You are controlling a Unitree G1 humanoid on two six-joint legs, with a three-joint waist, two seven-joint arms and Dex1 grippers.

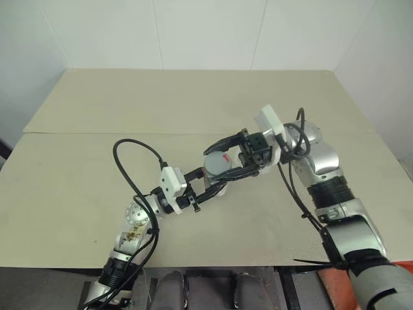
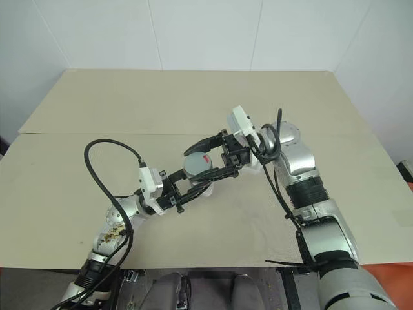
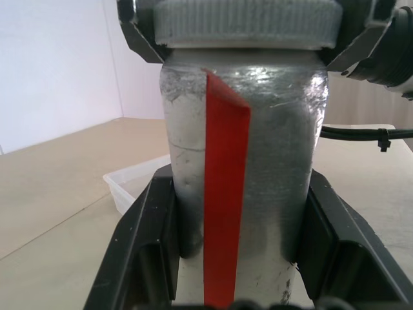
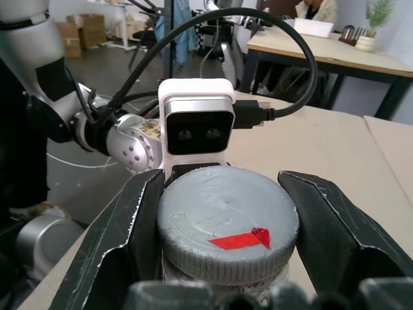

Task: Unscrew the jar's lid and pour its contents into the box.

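— Nearest, what's gripped?
— One jar (image 3: 242,187), clamped by the left gripper (image 1: 205,187) around its body above the table (image 1: 77,174).
— And the lid (image 4: 227,223)?
— One, pinched by the right gripper (image 1: 227,157). One box (image 3: 132,187) sits behind on the table.

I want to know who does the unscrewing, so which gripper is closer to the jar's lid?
Right. The right gripper clamps the lid by its rim; the left gripper grips the jar body below the lid.
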